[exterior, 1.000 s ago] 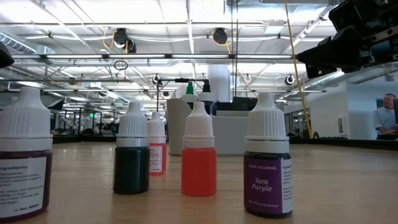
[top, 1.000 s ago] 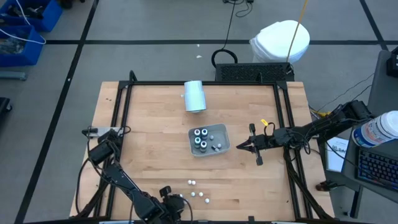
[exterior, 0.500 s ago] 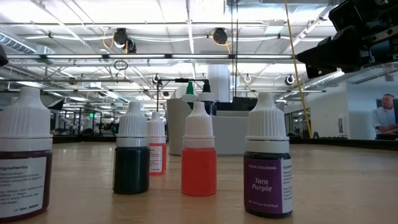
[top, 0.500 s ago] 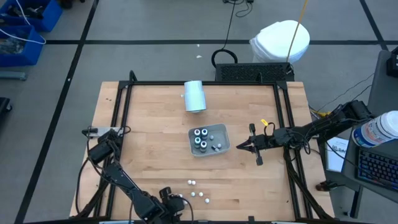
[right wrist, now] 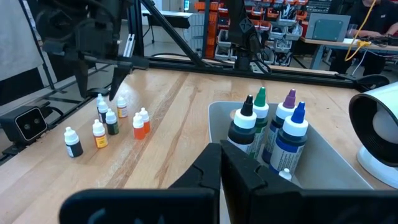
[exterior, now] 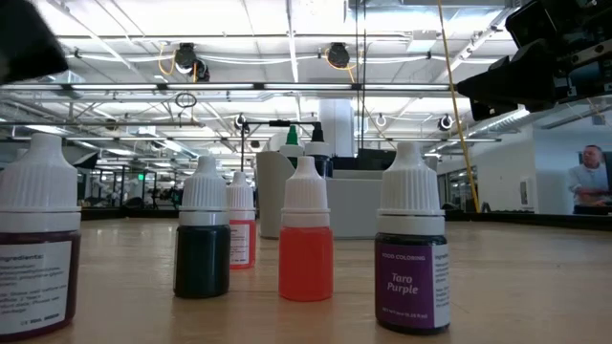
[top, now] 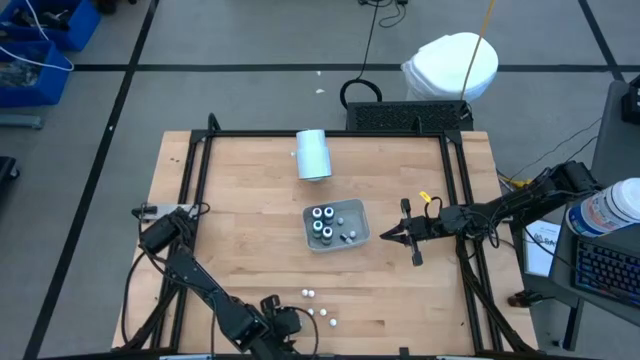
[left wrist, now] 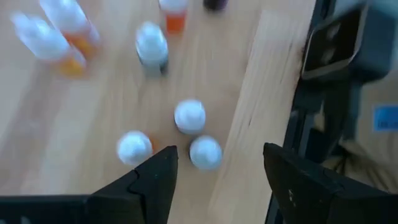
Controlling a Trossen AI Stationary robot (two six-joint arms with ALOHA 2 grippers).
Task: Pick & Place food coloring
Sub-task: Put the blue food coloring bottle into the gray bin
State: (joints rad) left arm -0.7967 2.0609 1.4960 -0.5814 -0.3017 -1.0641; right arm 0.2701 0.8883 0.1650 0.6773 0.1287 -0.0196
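Left gripper (top: 283, 322) low at near edge of tabletop (top: 240, 240), fingers spread wide, nothing between them, hovering right over cluster of small whitish-capped food coloring bottles (top: 317, 305). Left wrist view: three white caps (left wrist: 189, 116) just ahead of the open fingers (left wrist: 158, 180), more small bottles with orange and dark contents further out, all standing on the wood. Low view: five small bottles in a loose row on the tabletop, upright — purple one (exterior: 411, 253) labelled Taro Purple, red-orange one (exterior: 306, 231), dark green one (exterior: 203, 229), a red one behind it, and a dark-red one at the frame edge. Four larger dark bottles (top: 322, 222) standing upright in grey tray (top: 355, 208) mid-tabletop, tight together at one end of the tray; right wrist view gives black, green, purple and blue tips (right wrist: 267, 127). Couple of tiny bottles also in the tray beside them. Right gripper (top: 388, 236) just beside the tray's right side, fingers together, empty, pointing at the tray. White cylinder (top: 313, 154) lying just beyond the tray toward the far side. Person visible in the room at far right of low view.
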